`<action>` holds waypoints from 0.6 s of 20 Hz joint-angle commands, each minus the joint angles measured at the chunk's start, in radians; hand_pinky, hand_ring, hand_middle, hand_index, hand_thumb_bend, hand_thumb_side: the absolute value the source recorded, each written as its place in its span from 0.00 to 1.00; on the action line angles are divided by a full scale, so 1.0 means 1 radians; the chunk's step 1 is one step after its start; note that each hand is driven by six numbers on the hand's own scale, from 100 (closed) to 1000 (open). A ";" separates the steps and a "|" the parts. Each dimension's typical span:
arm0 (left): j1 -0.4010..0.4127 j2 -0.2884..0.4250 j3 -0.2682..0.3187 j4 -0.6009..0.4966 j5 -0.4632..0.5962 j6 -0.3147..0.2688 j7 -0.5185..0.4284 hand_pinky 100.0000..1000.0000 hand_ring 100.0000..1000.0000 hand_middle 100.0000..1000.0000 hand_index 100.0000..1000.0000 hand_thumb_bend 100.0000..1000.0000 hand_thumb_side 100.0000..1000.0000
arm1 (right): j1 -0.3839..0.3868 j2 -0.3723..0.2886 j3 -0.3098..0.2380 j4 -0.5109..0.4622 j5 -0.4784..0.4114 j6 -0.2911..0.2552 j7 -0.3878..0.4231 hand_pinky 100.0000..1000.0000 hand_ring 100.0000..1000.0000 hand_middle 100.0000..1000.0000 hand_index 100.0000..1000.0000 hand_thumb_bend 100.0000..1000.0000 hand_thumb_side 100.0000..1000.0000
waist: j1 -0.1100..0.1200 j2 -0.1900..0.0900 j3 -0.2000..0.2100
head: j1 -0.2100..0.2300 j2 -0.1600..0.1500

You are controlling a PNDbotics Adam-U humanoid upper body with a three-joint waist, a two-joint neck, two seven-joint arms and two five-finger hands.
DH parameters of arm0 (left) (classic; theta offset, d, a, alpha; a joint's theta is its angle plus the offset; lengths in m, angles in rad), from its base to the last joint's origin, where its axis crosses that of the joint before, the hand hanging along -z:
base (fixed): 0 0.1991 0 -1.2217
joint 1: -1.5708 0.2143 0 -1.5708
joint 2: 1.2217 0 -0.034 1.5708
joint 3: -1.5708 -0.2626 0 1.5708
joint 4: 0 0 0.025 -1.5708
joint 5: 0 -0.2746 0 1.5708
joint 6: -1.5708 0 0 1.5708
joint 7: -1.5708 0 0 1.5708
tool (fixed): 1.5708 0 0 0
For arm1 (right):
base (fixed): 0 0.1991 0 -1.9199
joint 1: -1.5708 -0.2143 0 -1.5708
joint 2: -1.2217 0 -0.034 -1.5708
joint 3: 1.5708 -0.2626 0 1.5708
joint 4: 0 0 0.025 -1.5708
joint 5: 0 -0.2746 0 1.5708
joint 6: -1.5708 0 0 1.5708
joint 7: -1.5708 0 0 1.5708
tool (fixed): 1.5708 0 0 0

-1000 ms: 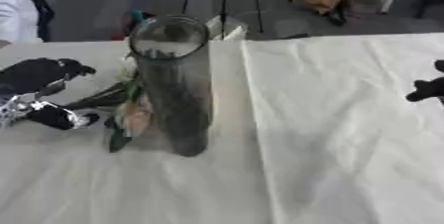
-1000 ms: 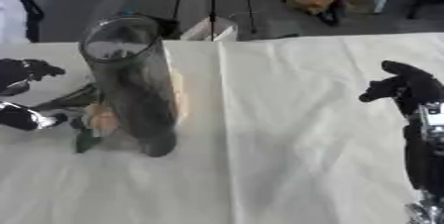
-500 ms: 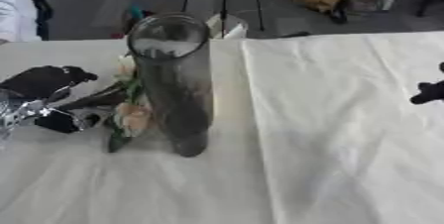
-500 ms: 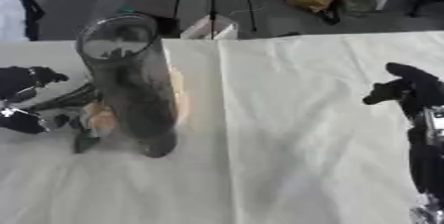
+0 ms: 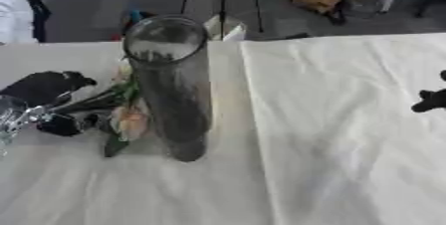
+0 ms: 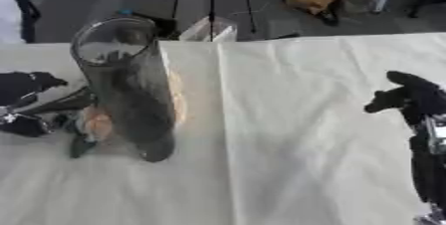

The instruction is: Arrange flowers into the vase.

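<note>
Glass vase (image 5: 172, 87) stands upright on the white tablecloth (image 5: 331, 134). Left hand (image 5: 44, 102) is open round the flower stems (image 5: 91, 103) beside it. Right hand (image 6: 416, 98) hangs curled and empty.

Vase (image 5: 172, 89) upright on tabletop (image 5: 331, 159), left of centre. Flowers (image 5: 122, 114) lying on tabletop just beside vase, on its left and partly behind it. Left hand (image 5: 44, 102) at left edge, beside flowers, fingers open about stems. Right hand (image 6: 409, 100) at right edge, well apart from vase, above tabletop. Cloth seam runs front to back, just right of vase.
</note>
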 commanded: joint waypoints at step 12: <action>-0.032 0.020 0.032 0.020 -0.031 0.014 0.014 0.57 0.70 0.76 0.92 0.11 0.42 | -0.007 -0.005 -0.001 -0.019 0.005 -0.004 0.006 0.76 0.49 0.45 0.77 0.00 0.98 | 0.012 0.012 -0.010 | 0.007 -0.024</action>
